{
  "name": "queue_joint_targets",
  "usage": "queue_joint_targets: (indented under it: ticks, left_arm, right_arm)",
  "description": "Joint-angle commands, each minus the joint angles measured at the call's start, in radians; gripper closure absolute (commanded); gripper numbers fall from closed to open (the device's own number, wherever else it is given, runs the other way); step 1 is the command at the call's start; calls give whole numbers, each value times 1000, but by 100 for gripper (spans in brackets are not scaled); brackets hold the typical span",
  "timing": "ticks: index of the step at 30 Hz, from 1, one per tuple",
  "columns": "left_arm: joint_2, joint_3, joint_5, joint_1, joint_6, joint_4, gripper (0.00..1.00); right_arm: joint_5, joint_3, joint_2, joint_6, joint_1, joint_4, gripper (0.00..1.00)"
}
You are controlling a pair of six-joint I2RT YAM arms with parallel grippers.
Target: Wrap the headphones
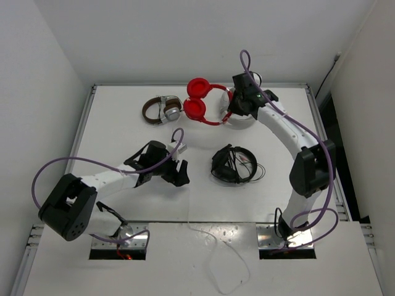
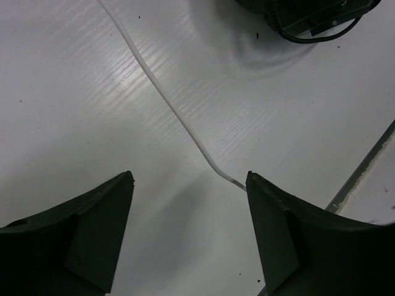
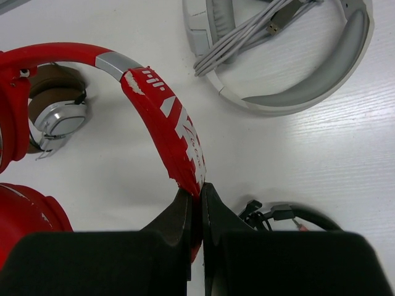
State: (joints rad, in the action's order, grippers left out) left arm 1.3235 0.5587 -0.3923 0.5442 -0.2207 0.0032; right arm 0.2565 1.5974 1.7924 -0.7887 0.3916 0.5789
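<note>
Top: red headphones (image 1: 200,102) hang in the air over the far middle of the table (image 1: 123,142), right gripper (image 1: 229,116) on their band.
Left wrist: left gripper (image 2: 189,177) spread wide, white cable (image 2: 162,92) lying loose on the table between its fingers, not gripped.
Right wrist: jaws pinched on the headband (image 3: 170,132) (anchor hold, I'd guess).
Wrapping looks unstarted.

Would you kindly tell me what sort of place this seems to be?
Probably a robotics lab cell: a white table boxed by plain walls, a left arm and right arm, and red headphones held up in the right gripper.
</note>
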Motion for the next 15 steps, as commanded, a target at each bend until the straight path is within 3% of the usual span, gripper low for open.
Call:
queue_joint_targets:
  ticks: [1,6,9,15]
  left_arm:
    - [16,10,-19,10,12,55,25]
    - [34,20,-75,10,35,55,52]
    - [34,29,-85,10,35,64,53]
    - [34,29,-94,10,17,77,40]
  right_arm:
    - [-22,3,-70,-44,13,-88,100]
    - [-22,3,-70,-44,13,-88,100]
    - [-22,-7,-70,-44,13,-88,100]
    - [-33,-34,-79,-53,4,-97,100]
